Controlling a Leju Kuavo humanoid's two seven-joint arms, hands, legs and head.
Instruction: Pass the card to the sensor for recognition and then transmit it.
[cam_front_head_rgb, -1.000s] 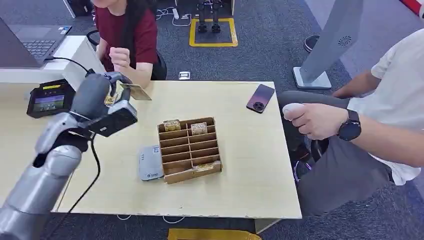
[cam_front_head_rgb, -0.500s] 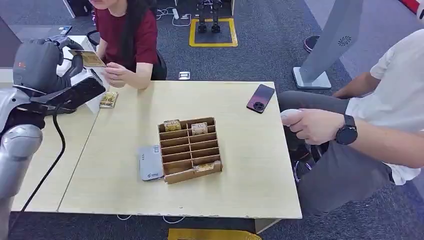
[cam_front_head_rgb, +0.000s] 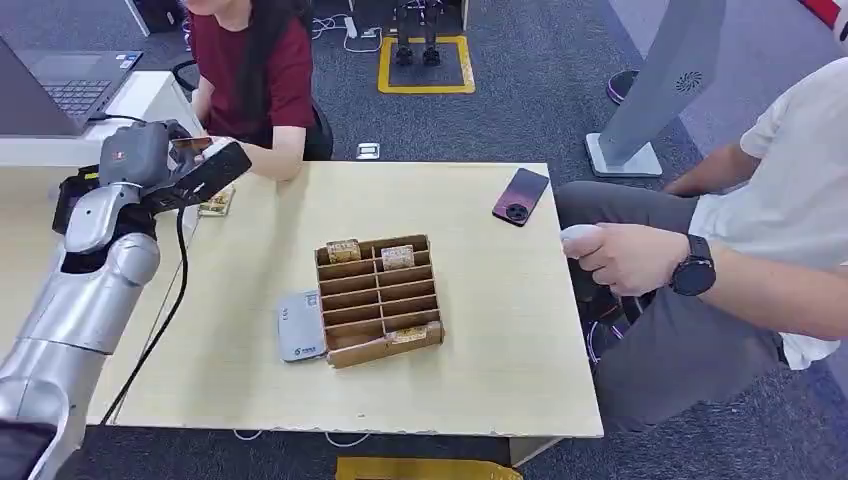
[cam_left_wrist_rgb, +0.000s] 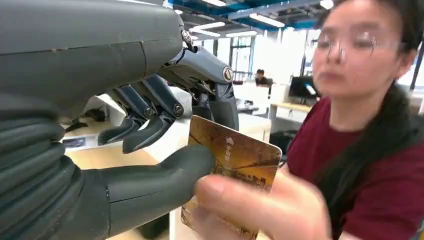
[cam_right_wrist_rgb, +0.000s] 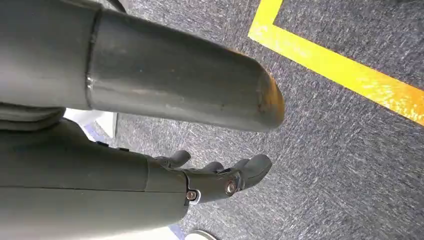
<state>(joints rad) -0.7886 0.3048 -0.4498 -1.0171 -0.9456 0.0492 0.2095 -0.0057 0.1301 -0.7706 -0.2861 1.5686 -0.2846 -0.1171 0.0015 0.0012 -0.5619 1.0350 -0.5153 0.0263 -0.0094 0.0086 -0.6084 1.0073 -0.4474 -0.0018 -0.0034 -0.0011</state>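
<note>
Between left hand (cam_left_wrist_rgb: 150, 150) thumb and fingers (cam_left_wrist_rgb: 220, 100): card (cam_left_wrist_rgb: 235, 160).

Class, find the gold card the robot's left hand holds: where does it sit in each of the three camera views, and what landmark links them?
Head view: card at upper left, in the left hand.
Left wrist view: card at centre, between the thumb and the person's fingers.
Right wrist view: card absent.
Shared landmark: the maroon shirt.

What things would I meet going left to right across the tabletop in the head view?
Small gold card stack → grey flat card reader → brown cardboard slotted organizer → dark maroon smartphone.
</note>
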